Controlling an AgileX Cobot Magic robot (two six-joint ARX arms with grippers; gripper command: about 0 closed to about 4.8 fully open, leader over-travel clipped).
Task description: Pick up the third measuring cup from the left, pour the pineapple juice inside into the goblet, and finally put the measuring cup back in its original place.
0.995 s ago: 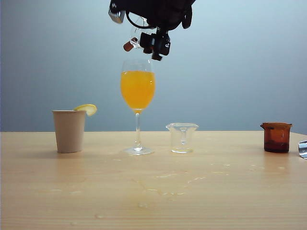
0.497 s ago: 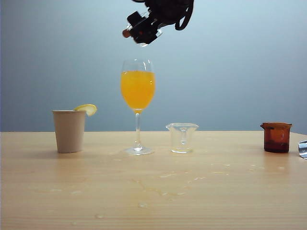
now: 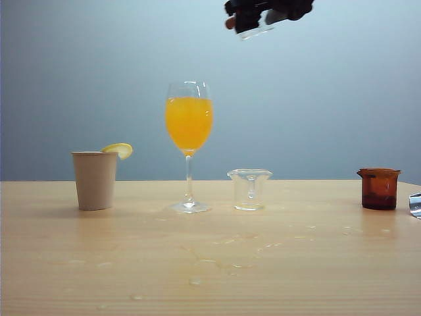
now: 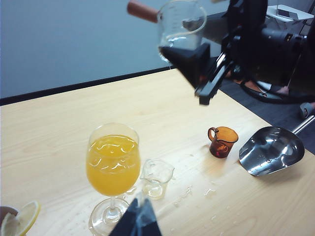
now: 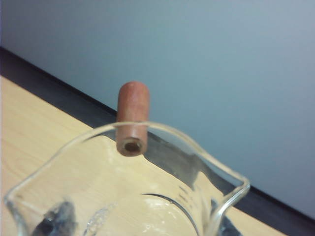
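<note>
High above the table, my right gripper [image 3: 258,14] is shut on the third measuring cup [image 3: 262,27], up and to the right of the goblet [image 3: 189,125]. The right wrist view is filled by the cup's clear wall [image 5: 147,196] and its brown tab [image 5: 132,118]. The cup looks empty but for droplets, and the pineapple juice does not show in it. The goblet [image 4: 113,164] stands upright, holding orange-yellow liquid to about two thirds. My left gripper [image 4: 138,221] is shut and empty, held high on the near side of the goblet, and is outside the exterior view.
A beige paper cup [image 3: 95,179] with a lemon slice stands left of the goblet. A clear flared cup [image 3: 250,189] stands just right of it. An amber cup [image 3: 379,188] and a metal scoop [image 4: 270,150] are at the far right. Spilled drops [image 3: 223,260] lie on the table.
My right gripper has carried the measuring cup up and to the right, away from above the goblet, and has rolled it back from its tipped pose. Everything on the table stayed put.
</note>
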